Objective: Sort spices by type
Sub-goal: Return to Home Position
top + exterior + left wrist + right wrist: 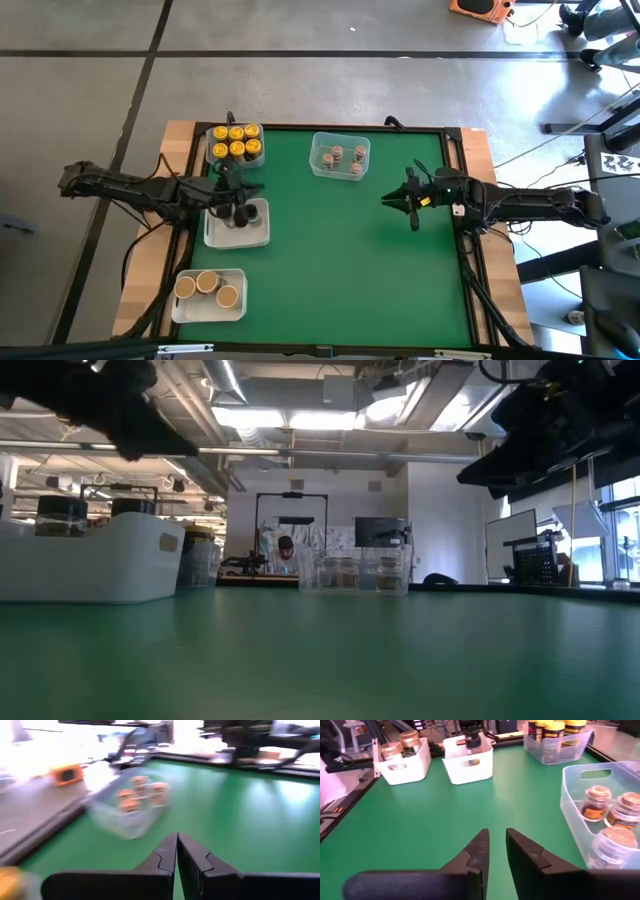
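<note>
The spices stand sorted in four containers. Yellow-lidded jars fill a clear tub at the far left, and grey-pink-lidded jars stand in a clear tub at the far middle. Dark-lidded jars are in a white tray, tan-lidded jars in another white tray at the near left. My left gripper is shut and empty, hovering by the far edge of the dark-jar tray. My right gripper hovers right of centre, fingers a narrow gap apart, nothing between them.
The middle and near right of the green mat hold no objects. A raised black frame runs round the mat. In the low view a person sits far back in the room.
</note>
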Tool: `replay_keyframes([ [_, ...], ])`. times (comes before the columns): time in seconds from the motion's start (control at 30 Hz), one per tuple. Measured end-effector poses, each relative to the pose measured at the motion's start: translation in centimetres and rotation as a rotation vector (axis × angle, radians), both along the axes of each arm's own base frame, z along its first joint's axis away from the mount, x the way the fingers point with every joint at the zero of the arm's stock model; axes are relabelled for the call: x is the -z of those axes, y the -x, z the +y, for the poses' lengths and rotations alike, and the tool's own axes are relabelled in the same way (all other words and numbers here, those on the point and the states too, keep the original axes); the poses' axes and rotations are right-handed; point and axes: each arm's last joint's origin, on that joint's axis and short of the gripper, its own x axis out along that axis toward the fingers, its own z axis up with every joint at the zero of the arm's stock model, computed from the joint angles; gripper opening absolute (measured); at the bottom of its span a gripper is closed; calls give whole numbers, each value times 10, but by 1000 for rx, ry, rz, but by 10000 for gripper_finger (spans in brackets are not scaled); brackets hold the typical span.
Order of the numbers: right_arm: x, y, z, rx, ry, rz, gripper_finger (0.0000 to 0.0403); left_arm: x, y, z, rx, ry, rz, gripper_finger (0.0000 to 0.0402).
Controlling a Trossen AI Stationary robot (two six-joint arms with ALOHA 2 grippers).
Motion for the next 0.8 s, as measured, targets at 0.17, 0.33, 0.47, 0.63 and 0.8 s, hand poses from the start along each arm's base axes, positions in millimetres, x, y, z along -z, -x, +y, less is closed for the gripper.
replay_keyframes([
  [0.17,0,2,-10,39,-11,-7,64,13,11,9,-141,11,25,15],
  [0.33,0,5,-17,78,-26,-10,64,28,17,10,-105,-104,86,9],
  [0.47,9,10,-22,110,-57,-4,64,35,27,11,-77,-100,37,8],
  [0.63,18,18,-23,253,-117,-18,64,44,39,9,9,-59,-49,13],
  [0.8,24,29,-17,384,-116,-54,64,47,48,9,15,-42,-134,9],
])
